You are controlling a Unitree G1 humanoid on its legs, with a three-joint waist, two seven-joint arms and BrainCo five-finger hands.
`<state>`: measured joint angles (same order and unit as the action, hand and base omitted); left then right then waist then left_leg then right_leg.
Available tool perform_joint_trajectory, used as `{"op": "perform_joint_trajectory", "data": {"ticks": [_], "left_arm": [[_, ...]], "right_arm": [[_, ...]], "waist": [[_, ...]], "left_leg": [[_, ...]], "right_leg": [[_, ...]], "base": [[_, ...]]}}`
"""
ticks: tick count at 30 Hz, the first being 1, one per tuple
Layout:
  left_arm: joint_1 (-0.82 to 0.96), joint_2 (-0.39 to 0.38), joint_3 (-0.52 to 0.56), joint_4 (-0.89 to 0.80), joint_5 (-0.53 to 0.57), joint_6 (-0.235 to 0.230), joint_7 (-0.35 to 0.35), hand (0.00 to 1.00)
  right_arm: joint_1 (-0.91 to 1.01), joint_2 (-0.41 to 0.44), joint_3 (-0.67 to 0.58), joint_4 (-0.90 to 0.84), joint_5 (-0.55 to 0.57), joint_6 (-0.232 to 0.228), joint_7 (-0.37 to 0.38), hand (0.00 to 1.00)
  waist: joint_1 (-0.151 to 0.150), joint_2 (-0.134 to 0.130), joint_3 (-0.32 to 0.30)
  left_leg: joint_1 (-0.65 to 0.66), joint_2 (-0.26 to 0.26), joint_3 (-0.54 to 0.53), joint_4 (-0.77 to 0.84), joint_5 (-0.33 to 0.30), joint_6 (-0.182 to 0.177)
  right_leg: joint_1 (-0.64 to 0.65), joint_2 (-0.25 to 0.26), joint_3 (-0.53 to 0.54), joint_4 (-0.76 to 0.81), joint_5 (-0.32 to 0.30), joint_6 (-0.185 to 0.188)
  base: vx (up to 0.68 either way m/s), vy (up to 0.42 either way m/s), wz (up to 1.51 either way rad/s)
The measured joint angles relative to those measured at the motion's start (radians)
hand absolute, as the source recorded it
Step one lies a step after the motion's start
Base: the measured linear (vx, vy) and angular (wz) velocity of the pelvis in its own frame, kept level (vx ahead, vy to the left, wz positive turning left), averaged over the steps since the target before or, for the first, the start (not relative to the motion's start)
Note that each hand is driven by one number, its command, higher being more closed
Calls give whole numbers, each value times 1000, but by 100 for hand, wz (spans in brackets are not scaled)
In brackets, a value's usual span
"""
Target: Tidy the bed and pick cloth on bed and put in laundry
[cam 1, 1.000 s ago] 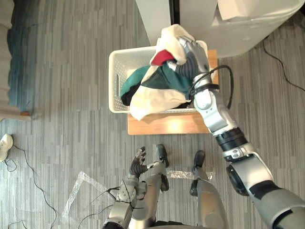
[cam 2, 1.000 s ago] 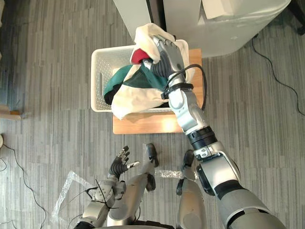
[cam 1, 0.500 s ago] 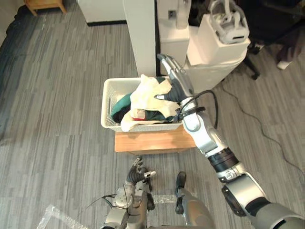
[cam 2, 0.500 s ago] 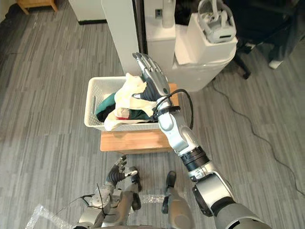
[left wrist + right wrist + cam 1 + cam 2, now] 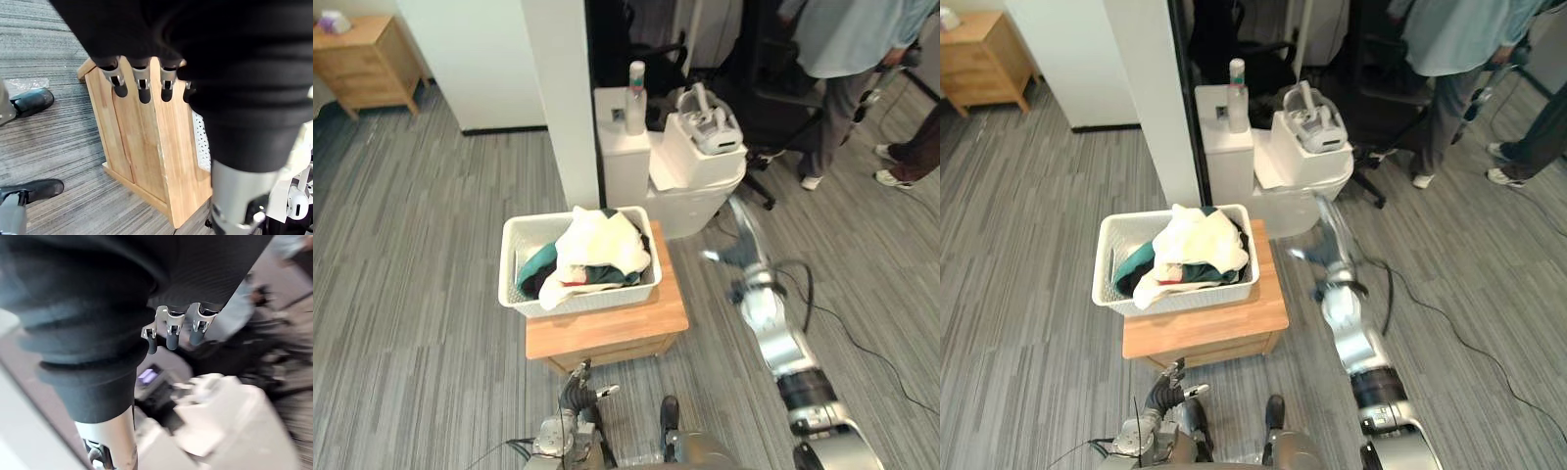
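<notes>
A white laundry basket [image 5: 597, 299] stands on a low wooden stool [image 5: 607, 333]. A heap of cloth [image 5: 597, 250], cream on top with green and a bit of red below, lies inside it. My right hand [image 5: 732, 245] hangs in the air to the right of the basket, apart from it and holding nothing. Its fingers [image 5: 171, 333] are straight in the right wrist view. My left hand [image 5: 578, 384] stays low in front of the stool, and its relaxed fingers [image 5: 142, 83] point toward the stool's wooden side.
A white pillar [image 5: 563, 98] rises just behind the basket. Beside it stands a white unit [image 5: 690, 181] with a bottle [image 5: 634, 88] on top. A wooden nightstand [image 5: 362, 54] sits at the far left. A person [image 5: 847, 59] stands at the back right by a dark office chair.
My right hand has let go of the cloth, which now lies in the basket, and has swung right, off the basket. The camera has lifted, showing more of the room.
</notes>
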<state>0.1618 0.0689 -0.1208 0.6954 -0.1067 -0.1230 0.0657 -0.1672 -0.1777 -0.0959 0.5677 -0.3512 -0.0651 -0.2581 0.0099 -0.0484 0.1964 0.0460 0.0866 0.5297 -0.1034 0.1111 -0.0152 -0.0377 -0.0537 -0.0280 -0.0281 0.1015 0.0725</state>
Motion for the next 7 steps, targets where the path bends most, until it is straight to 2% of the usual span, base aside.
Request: {"op": "perform_joint_trajectory", "data": {"ticks": [2,7], "left_arm": [[-28,-24,59,68,0,4,-1,0],[-60,-28,177,188,-22,11,-7,0]], "right_arm": [[49,13,-81,148,95,3,12,0],[111,57,-166,364,186,3,69,0]], "waist": [[0,18,-11],[-16,34,-29]], "left_leg": [[-1,-1,2,0,0,0],[6,-3,-7,0,0,0]], "right_leg": [[2,-1,2,-9,-4,6],[15,-1,0,-11,-11,15]], "base": [[5,1,-3],[6,-1,6]]}}
